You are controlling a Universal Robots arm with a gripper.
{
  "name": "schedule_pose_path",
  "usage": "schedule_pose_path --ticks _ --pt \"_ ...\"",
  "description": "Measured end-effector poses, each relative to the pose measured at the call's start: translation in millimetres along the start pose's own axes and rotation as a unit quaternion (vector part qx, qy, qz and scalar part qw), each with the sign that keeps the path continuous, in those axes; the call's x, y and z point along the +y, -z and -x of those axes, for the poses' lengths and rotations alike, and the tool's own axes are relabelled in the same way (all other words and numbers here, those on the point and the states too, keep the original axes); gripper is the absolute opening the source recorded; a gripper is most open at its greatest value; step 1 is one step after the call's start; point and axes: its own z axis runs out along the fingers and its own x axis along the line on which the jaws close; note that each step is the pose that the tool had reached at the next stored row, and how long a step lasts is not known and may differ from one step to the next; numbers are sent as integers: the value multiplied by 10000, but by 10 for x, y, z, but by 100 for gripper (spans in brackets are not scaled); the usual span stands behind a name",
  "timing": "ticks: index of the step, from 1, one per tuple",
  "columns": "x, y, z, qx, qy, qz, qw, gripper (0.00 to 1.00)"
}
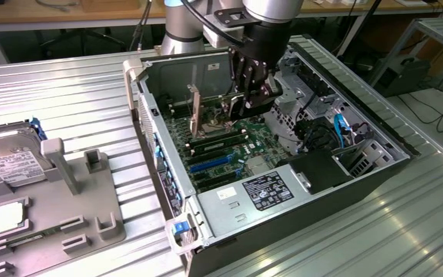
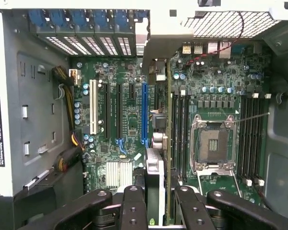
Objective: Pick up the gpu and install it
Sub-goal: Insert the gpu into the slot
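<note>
The gpu (image 2: 155, 168) is seen edge-on in the wrist view, held upright between my gripper's (image 2: 159, 207) two black fingers (image 2: 134, 206). Its silver end bracket (image 2: 159, 44) reaches toward the slot covers at the case's rear wall. The card hangs over the green motherboard (image 2: 125, 110), right beside the long blue slot (image 2: 144, 112); I cannot tell whether its edge is touching a slot. In the exterior view, the gripper (image 1: 251, 103) is lowered inside the open computer case (image 1: 375, 130), with the gpu (image 1: 196, 111) standing on edge towards that view's left.
An open processor socket (image 2: 213, 139) and memory slots (image 2: 178, 134) lie next to the card. Cables (image 2: 67, 96) run along one case wall. A grey fixture (image 1: 90, 199) at the exterior view's left holds a silver hard drive (image 1: 10, 158) and a processor chip (image 1: 6, 216).
</note>
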Motion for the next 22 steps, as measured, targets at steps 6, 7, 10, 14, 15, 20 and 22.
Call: schedule_pose_path --ticks 6,7,10,14,15,20,22 --pt "53 -44 0 1 0 8 10000 28" --pt "54 -62 0 1 0 11 10000 28" --pt "57 -116 0 0 0 21 10000 28" --pt "64 -184 0 1 -155 83 9998 28" --pt "65 -191 -1 1 -172 83 9998 28" --pt "80 -225 -4 2 -173 96 9998 28" --pt "101 -236 -6 3 -171 100 9998 28"
